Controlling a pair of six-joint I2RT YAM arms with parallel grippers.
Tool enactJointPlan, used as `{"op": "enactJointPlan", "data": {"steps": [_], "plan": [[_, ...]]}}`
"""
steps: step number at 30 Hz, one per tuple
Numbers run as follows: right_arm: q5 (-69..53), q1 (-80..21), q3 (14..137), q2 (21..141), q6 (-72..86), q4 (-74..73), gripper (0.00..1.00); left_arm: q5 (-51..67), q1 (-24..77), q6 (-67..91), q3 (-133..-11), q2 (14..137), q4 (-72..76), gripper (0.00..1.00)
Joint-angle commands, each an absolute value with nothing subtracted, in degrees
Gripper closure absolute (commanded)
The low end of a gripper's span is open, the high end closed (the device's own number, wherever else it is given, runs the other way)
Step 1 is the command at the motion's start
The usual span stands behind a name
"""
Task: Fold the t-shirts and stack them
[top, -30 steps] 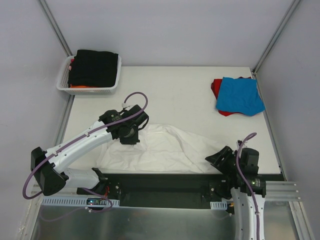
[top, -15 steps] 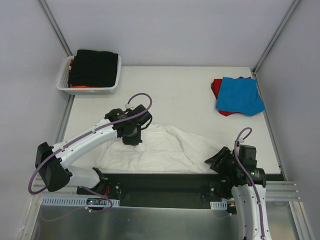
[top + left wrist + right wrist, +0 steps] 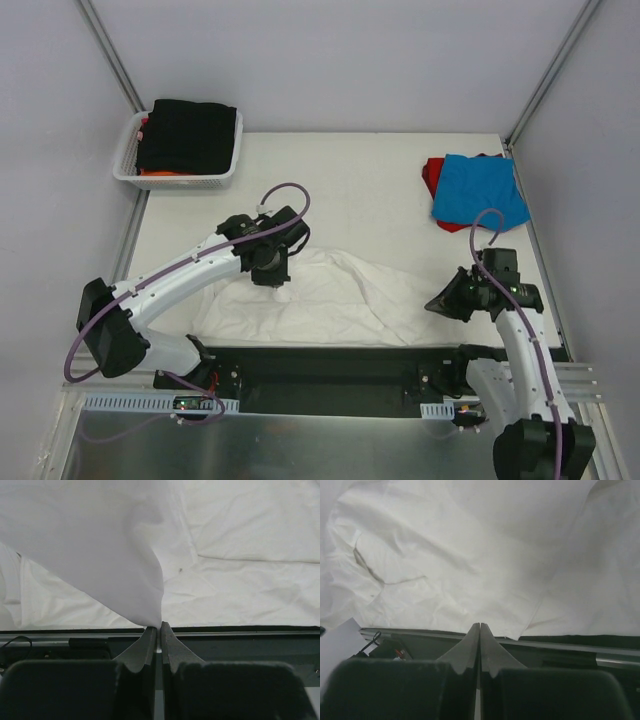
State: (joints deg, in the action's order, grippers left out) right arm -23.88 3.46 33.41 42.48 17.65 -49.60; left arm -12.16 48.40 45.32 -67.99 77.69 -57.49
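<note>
The table (image 3: pixel 370 170) takes up most of the space. The white shirt (image 3: pixel 330 300) lies rumpled along its near edge, spread wide and not flat.

The left arm (image 3: pixel 180 275) reaches over the shirt's far left part. The right arm (image 3: pixel 525 340) bends in toward the shirt's right end.

Well beyond the shirt's left end, off the table's far left corner, sits the basket (image 3: pixel 125 165). A folded black shirt (image 3: pixel 190 135) fills the top of it.

Well beyond the shirt's right end a folded blue shirt (image 3: pixel 480 190) lies on a red shirt (image 3: pixel 432 172), which shows along its left side.

The left claw (image 3: pixel 160 626) is closed on the white shirt. A fold of cloth runs up out of its pinched tips and hangs clear of the rest.

The right claw (image 3: pixel 480 625) is closed too, fingers pressed together, with its tips right at the shirt's near right edge. No cloth is caught between them.

A sliver of orange shirt (image 3: pixel 165 173) peeks out under the black one.
</note>
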Motion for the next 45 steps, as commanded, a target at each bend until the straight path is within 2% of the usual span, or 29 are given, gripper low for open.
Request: {"op": "enactJointPlan", "data": {"steps": [1, 14, 28, 31, 35, 39, 45], "plan": [[-22.32, 3.34, 31.47, 49.29, 15.03, -44.57, 0.99, -12.66, 48.87, 44.65, -68.99, 77.52, -57.22, 1.00], [-24.61, 3.25, 34.10, 72.32, 12.22, -27.96, 0.99, -13.27, 48.87, 44.12, -68.55, 76.64, -57.30, 1.00], [-23.29, 3.25, 46.14, 87.18, 10.81, -24.87, 0.99, -13.18, 48.78, 39.29, -74.53, 83.49, -57.30, 1.00], [-24.78, 2.90, 47.28, 86.32, 11.60, -24.70, 0.99, -13.10, 48.78, 39.02, -74.53, 83.58, -57.22, 1.00], [-22.94, 0.00, 46.41, 77.98, 13.18, -28.12, 0.99, -13.18, 48.78, 38.94, -74.36, 83.32, -57.22, 1.00], [-20.84, -7.53, 44.65, 71.38, 14.06, -31.72, 0.99, -12.83, 48.78, 38.76, -74.71, 84.37, -57.22, 1.00], [-22.75, -11.60, 37.72, 70.22, 13.71, -29.89, 0.99, -12.39, 48.78, 38.76, -74.53, 84.73, -57.04, 1.00]]}}
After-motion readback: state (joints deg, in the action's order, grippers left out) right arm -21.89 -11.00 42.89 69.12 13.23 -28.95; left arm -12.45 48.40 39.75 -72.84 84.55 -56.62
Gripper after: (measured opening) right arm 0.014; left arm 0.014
